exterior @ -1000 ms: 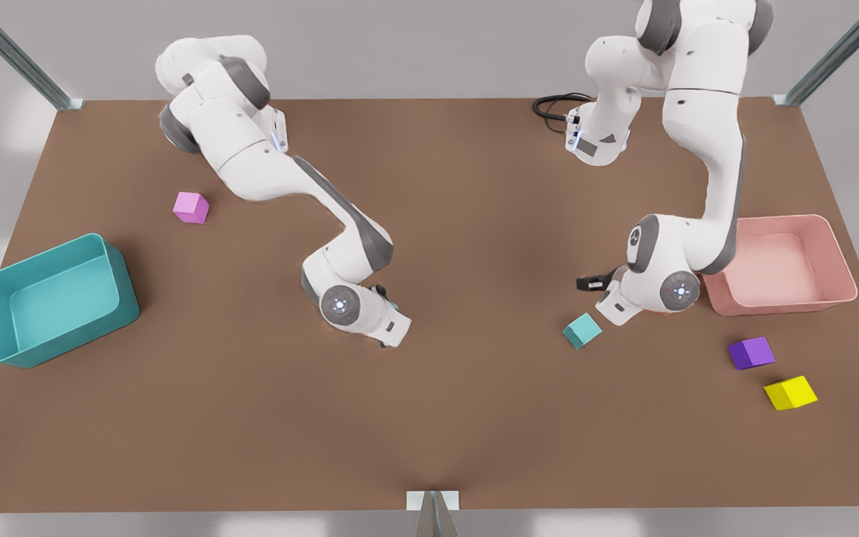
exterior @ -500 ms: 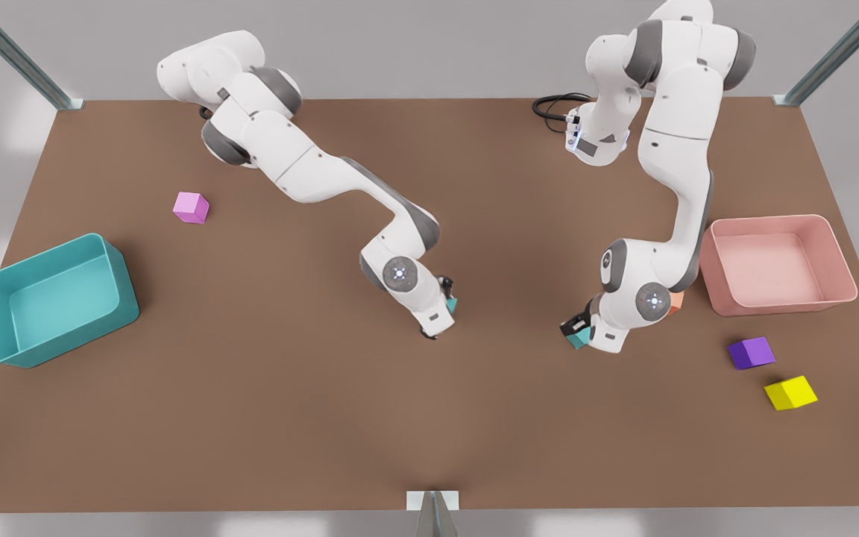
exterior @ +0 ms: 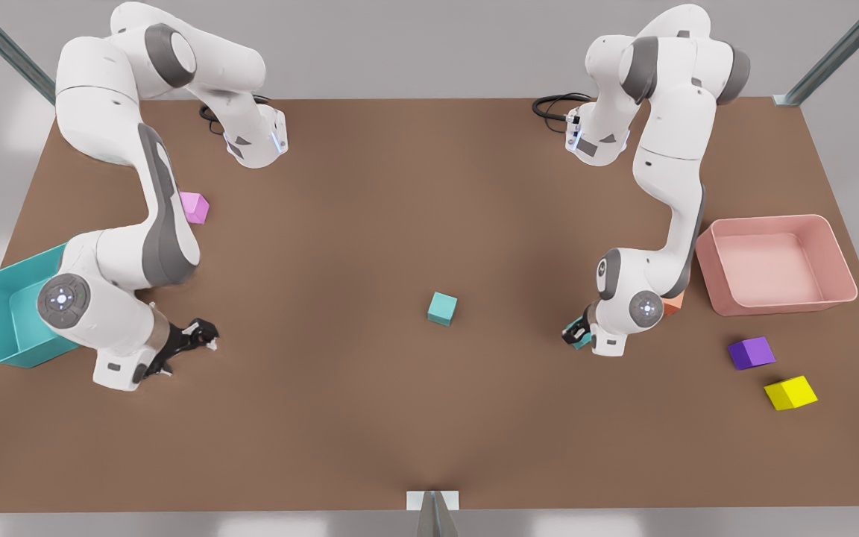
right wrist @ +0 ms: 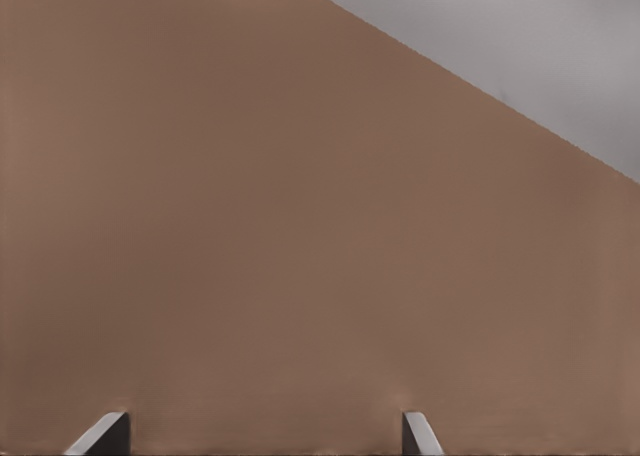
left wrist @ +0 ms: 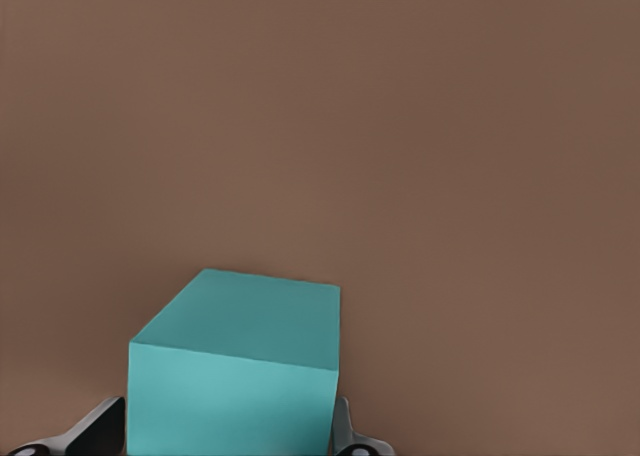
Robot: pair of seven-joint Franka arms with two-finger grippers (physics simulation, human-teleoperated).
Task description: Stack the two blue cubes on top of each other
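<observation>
Cubes first: one teal cube (exterior: 442,308) is sitting alone on the brown table (exterior: 400,418) around the middle, nothing touching it. The other teal cube (left wrist: 235,376) is getting pinched by the left gripper (exterior: 577,335), which is the one on the front view's right, hanging low by the table to the left of the pink bin (exterior: 776,262). In the left wrist view you can see a finger (left wrist: 345,431) pressing on each side of that cube, so it's clamped on it, and in the front view just a sliver of teal is peeking out under the wrist. The right gripper (exterior: 194,337) is over on the front view's left, right next to the teal bin (exterior: 4,313), fingers spread wide with nothing between them; its wrist view is just looking at bare table past the two fingertips (right wrist: 100,436). That arm has swung over from the middle of the table. Also lying around: a pink cube (exterior: 194,207) behind that arm, plus a purple cube (exterior: 751,353) and a yellow cube (exterior: 790,392) near each other in front of the pink bin.
</observation>
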